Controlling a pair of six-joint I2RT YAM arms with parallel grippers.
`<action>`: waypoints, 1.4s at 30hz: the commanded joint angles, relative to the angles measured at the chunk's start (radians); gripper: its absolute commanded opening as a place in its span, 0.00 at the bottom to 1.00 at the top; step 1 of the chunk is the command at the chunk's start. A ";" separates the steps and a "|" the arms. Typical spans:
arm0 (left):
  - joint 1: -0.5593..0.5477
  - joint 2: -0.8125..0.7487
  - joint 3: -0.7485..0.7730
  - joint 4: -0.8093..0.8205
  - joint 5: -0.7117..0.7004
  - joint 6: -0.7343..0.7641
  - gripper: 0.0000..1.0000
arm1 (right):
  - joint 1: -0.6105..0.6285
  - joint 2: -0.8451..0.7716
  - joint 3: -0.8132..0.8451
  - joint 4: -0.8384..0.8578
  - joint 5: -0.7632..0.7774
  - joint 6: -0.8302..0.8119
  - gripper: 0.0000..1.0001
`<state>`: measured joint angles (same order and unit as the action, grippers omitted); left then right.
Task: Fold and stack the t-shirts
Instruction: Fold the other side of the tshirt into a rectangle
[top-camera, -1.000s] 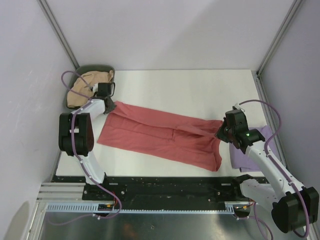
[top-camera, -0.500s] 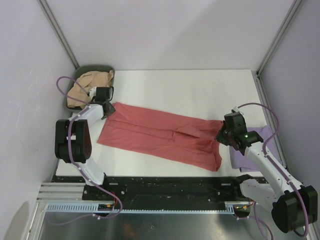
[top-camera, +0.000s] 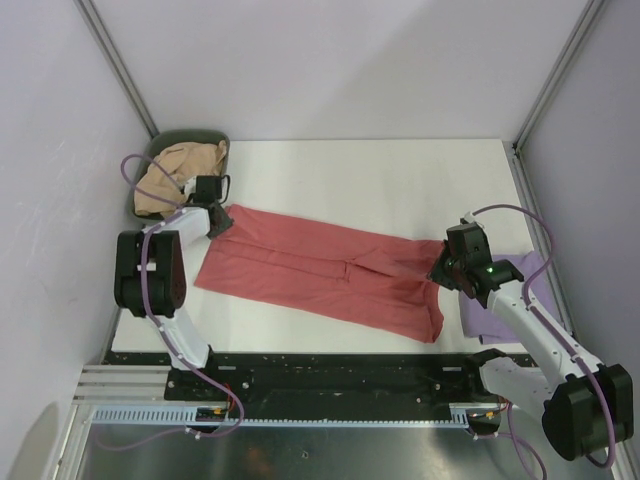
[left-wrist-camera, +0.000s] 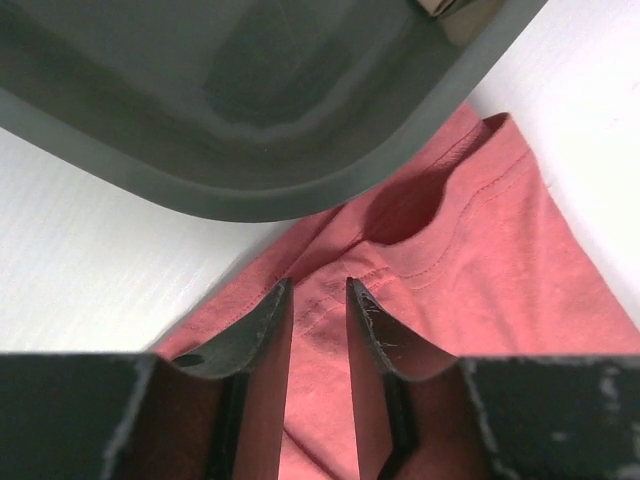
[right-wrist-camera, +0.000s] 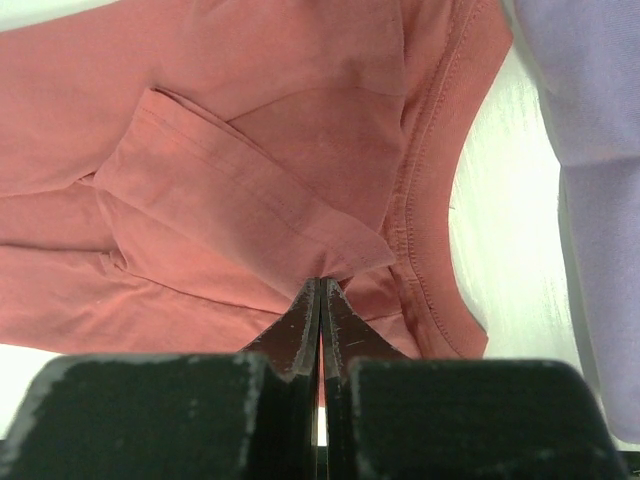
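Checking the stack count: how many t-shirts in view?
3: salmon-red t-shirt spread mid-table, lavender t-shirt at the right edge, tan t-shirt bunched in the dark bin far left. More may hide in the bin.

Salmon-red t-shirt (top-camera: 320, 270) is seen plain, with matching stitching. Pale lavender t-shirt (right-wrist-camera: 600, 250) and tan-beige t-shirt (top-camera: 160, 190) are seen plain. Bin (top-camera: 190, 135) is noted dark green, table (top-camera: 380, 180) white, arms (top-camera: 535, 330) white with black joints.
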<state>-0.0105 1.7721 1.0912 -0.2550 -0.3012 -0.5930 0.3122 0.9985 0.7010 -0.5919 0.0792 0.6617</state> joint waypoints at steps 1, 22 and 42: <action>0.007 0.022 0.045 0.021 0.000 0.025 0.32 | 0.005 0.006 -0.001 0.035 -0.003 0.001 0.00; 0.007 0.110 0.135 -0.107 -0.008 0.038 0.30 | 0.010 0.009 -0.001 0.049 -0.021 -0.002 0.00; 0.007 0.075 0.172 -0.147 -0.044 0.075 0.06 | 0.011 0.004 -0.002 0.055 -0.029 0.001 0.00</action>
<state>-0.0105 1.8847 1.2308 -0.4057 -0.3321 -0.5407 0.3172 1.0096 0.7010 -0.5579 0.0532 0.6613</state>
